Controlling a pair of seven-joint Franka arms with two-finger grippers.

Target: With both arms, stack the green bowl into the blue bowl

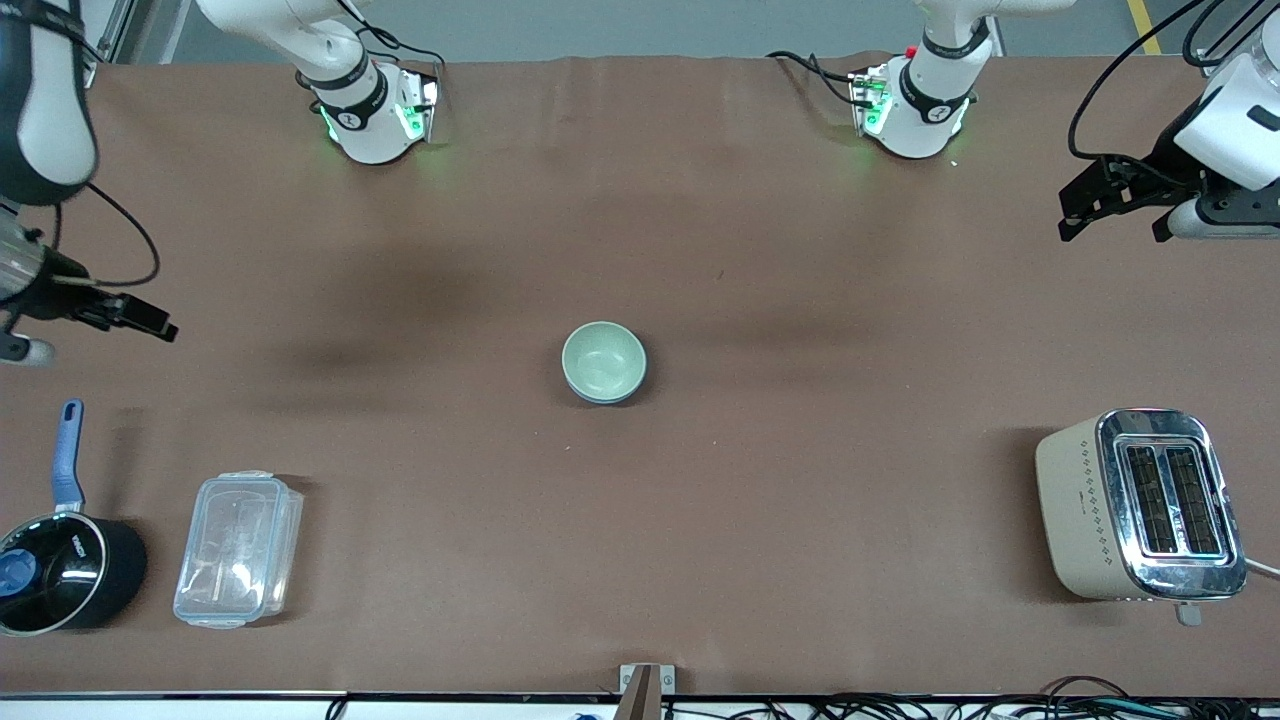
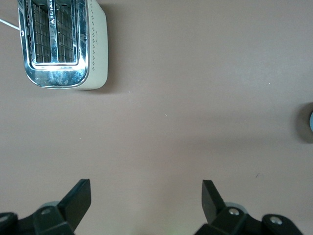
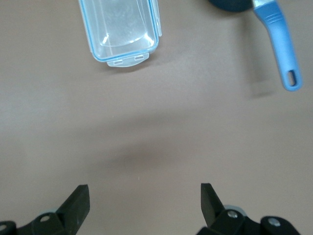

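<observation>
The pale green bowl (image 1: 603, 360) sits at the middle of the table, nested in the blue bowl, of which only a thin dark blue edge (image 1: 606, 399) shows on the side nearer the front camera. A sliver of the bowls shows at the edge of the left wrist view (image 2: 310, 125). My left gripper (image 1: 1112, 225) is open and empty, up over the bare table at the left arm's end (image 2: 146, 196). My right gripper (image 1: 150, 322) is open and empty over the table at the right arm's end (image 3: 145, 198). Both are well apart from the bowls.
A cream and chrome toaster (image 1: 1140, 505) stands near the front at the left arm's end (image 2: 61, 44). A clear plastic container (image 1: 238, 548) (image 3: 120, 32) and a black saucepan with a blue handle (image 1: 60, 570) (image 3: 279, 44) sit near the front at the right arm's end.
</observation>
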